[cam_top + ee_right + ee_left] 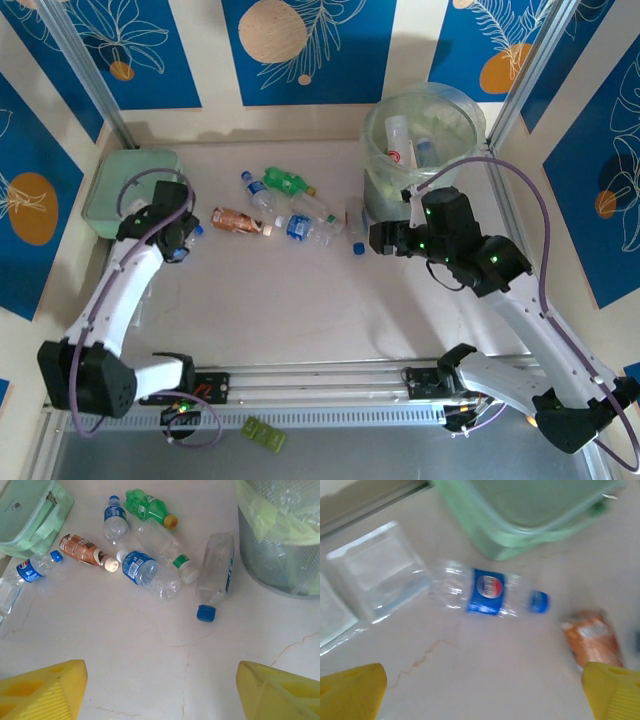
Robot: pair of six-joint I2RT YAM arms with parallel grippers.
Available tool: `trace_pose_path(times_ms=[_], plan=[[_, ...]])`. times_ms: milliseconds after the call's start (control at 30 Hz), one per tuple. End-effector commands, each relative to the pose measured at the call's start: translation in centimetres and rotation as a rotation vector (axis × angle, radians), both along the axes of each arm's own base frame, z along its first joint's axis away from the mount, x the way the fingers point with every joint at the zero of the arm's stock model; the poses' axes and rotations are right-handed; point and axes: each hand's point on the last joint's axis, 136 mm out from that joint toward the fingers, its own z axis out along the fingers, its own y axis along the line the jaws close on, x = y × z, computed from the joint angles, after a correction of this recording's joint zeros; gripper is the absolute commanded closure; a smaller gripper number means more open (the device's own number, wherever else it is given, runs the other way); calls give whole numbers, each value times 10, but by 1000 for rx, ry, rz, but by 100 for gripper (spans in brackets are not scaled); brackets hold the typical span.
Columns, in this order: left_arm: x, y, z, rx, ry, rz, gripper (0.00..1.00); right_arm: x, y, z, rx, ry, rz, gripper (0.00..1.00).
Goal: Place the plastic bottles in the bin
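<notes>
Left gripper (481,696) wide open, empty. Blue-label bottle (487,592) lies on table ahead of it, near pale-green box (530,525). Best: lower, straddle label crosswise, then close. Right gripper (160,692) open, empty, near bin (272,555).

Bare tabletop (300,310) at six o'clock of the plastic bottles (297,227) gives open passage; the bin (378,170) (tall-walled) blocks at two o'clock, the green box (110,190) at nine.

Blue-label bottle (487,592): round red-white-blue logo; no lettering legible anywhere.
</notes>
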Motion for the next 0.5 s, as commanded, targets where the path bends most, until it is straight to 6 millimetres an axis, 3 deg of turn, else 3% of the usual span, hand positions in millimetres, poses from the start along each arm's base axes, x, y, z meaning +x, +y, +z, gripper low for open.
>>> trace_pose_path(times_ms=[0, 167, 267, 467], plan=[[-9, 8, -32, -185, 75, 173, 1, -2, 11, 8, 64, -28, 36, 22], [-5, 27, -62, -265, 122, 363, 1, -4, 17, 3, 82, -21, 64, 22], [11, 30, -83, -332, 103, 417, 1, -7, 18, 0, 91, -20, 78, 23], [25, 38, -107, -369, 72, 526, 1, -15, 21, -2, 106, -14, 103, 23]])
